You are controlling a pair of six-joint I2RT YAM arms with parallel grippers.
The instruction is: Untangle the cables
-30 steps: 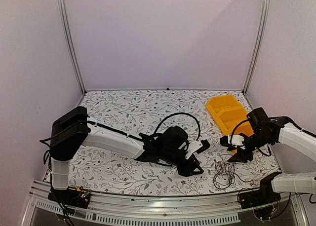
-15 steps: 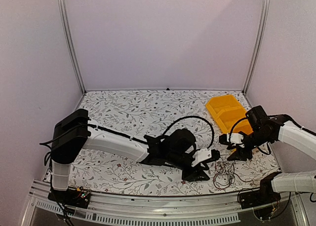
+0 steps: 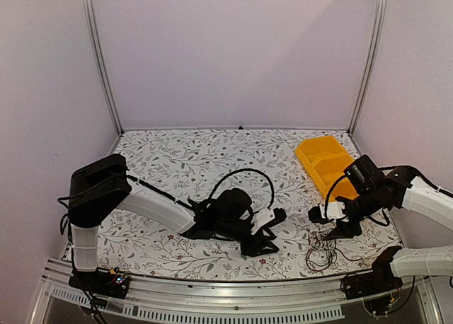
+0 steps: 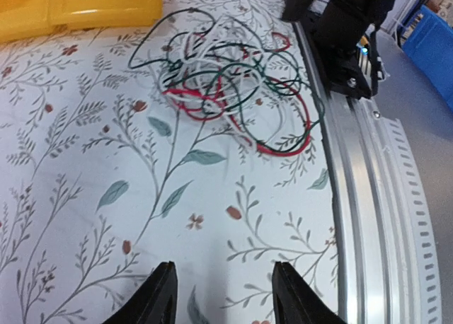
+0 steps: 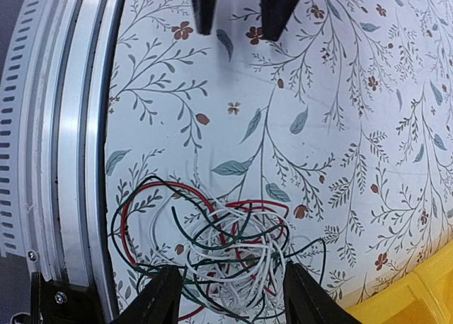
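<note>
One loose tangle of thin red, white and dark cables (image 3: 322, 250) lies on the white, leaf-patterned desk (image 3: 177, 161). It sits at the near right corner, just beside the ribbed aluminium rail (image 4: 375, 197) along the desk's front edge. The strands loop through one another too tightly to count. In the left wrist view three colours show: red, white and a dark green-black.

There are two arms and two pincers. The left pincer (image 3: 267, 232) hangs low over the desk near the middle front, pointing toward the tangle but well apart from it. Its two fingers (image 4: 159, 299) stand moderately wide with only bare desk between them.

The right pincer (image 3: 329, 223) is just behind the tangle, on its far side. In its own wrist view its two fingers (image 5: 166, 296) are spread wide and frame the near side of the heap. They grip no strand, and whether the tips touch any wire cannot be told.

One yellow plastic bin (image 3: 325, 161) with two compartments sits at the far right of the desk, beyond the cables.
</note>
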